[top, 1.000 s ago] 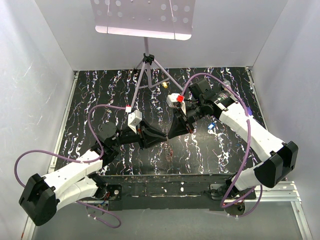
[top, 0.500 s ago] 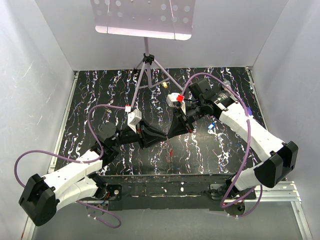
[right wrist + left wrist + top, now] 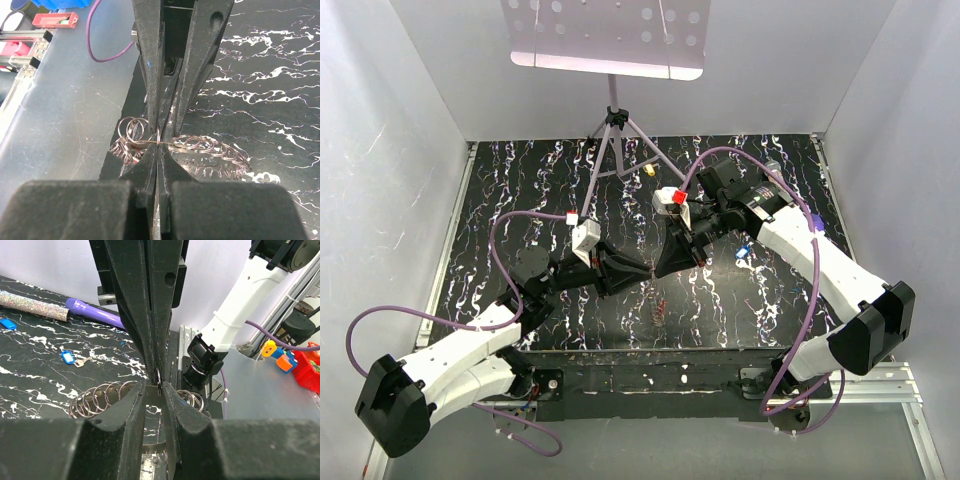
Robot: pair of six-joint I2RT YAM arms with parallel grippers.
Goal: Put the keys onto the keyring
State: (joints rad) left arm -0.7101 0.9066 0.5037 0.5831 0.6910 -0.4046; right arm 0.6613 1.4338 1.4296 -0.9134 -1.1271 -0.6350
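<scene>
Right gripper (image 3: 158, 142): you have two grippers, one on each arm. Your right one is clenched, its fingertips pinching the thin wire of the keyring (image 3: 200, 145).
Left gripper (image 3: 155, 387): your left jaws stand a narrow slit apart and meet the right fingertips tip to tip, over the near middle of the table (image 3: 540, 190). The pinched wire sits at the mouth of that slit. You cannot tell whether the left pads touch it.
Keyring: one, a copper-coloured loop made of many small coils. It fans out to both sides of the two meeting grippers, close to the table's near edge. Whether the coils rest on the surface is unclear.
Keys: the left wrist view shows you two with blue heads. One blue key (image 3: 67, 357) lies flat with its metal blade showing. A second blue key (image 3: 5, 323) lies farther off at the picture's left edge. Both are on the table, well apart from the keyring.
Top view: one blue speck (image 3: 744, 252) lies beside your right forearm and one yellow speck (image 3: 649, 170) near the far side. Both are too small to call.
Other things: one glittery tube (image 3: 35, 306) and one purple pen (image 3: 95, 314) lie just beside each other.
</scene>
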